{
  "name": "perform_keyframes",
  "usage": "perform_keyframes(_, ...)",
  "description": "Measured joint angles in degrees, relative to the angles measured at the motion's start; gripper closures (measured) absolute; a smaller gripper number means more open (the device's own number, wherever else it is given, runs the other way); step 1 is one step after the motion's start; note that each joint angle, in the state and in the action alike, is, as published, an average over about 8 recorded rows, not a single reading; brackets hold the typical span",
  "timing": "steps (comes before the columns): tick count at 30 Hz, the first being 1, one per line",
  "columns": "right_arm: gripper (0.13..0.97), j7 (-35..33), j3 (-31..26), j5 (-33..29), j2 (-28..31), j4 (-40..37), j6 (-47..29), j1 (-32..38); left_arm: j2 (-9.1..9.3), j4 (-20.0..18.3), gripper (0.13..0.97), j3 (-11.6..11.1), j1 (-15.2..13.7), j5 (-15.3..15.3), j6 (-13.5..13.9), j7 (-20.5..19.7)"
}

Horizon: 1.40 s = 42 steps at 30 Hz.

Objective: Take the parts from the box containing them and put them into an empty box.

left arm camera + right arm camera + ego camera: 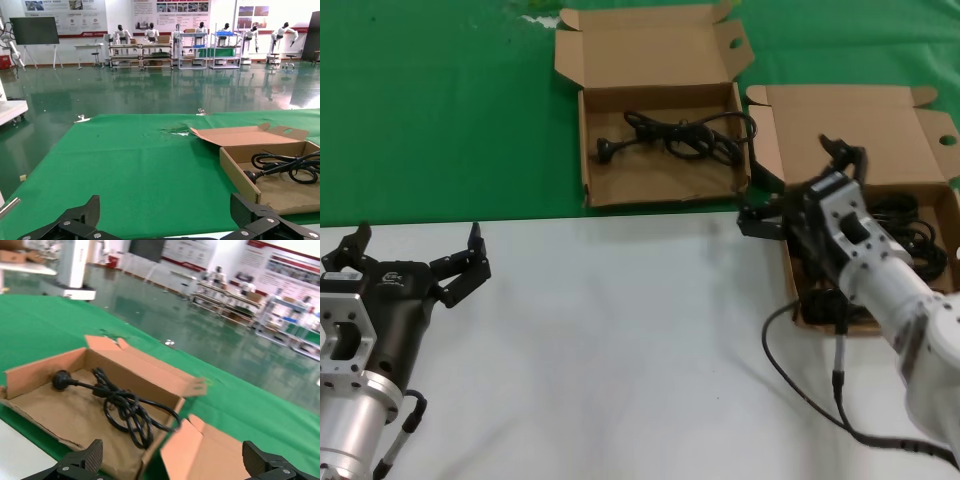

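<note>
The wider cardboard box (pixel 880 130) stands at the right with several black power cords (pixel 910 225) piled in it. The squarer box (pixel 650 180) stands at the back centre and holds one coiled cord (pixel 680 135). My right gripper (pixel 795 188) is open and empty, hovering over the left edge of the wider box. Its wrist view shows its open gripper (pixel 172 460), the squarer box (pixel 40 372) with its cord (pixel 125 407), and a flap (pixel 190 455) of the wider box. My left gripper (pixel 417 245) is open and empty over the white table at the front left.
The squarer box lies on a green cloth (pixel 440 100) behind the white table top (pixel 620 340). The right arm's black cable (pixel 800 390) loops over the table. The left wrist view shows the squarer box (pixel 235 170) to one side of my open left gripper (pixel 167 215).
</note>
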Motion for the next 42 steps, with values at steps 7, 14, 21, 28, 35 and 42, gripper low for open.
perform_keyframes(7,0.129,5.61,2.48,0.63,1.47,8.45,3.09,-7.62,0.00,0.00,0.167,0.00,0.00,0.00,0.00,0.00)
perform_keyframes(14,0.129,11.31,4.99,1.28,2.96,17.04,6.23,-15.33,0.00,0.00,0.136,0.00,0.00,-0.01,0.00,0.00)
perform_keyframes(21,0.129,16.85,7.44,1.91,4.42,25.38,9.28,-22.90,0.00,0.00,0.132,0.00,0.00,-0.01,0.00,0.00)
perform_keyframes(28,0.129,20.27,8.94,2.29,5.30,30.51,11.16,-27.49,0.00,0.00,0.132,0.00,0.00,0.00,0.00,0.01)
perform_keyframes(35,0.129,20.48,9.04,2.32,5.36,30.83,11.28,-27.78,0.00,0.00,0.132,0.00,0.00,-0.01,0.00,0.03)
perform_keyframes(42,0.129,20.48,9.04,2.32,5.36,30.83,11.28,-27.79,0.00,0.00,0.132,0.00,0.00,-0.01,0.00,0.02)
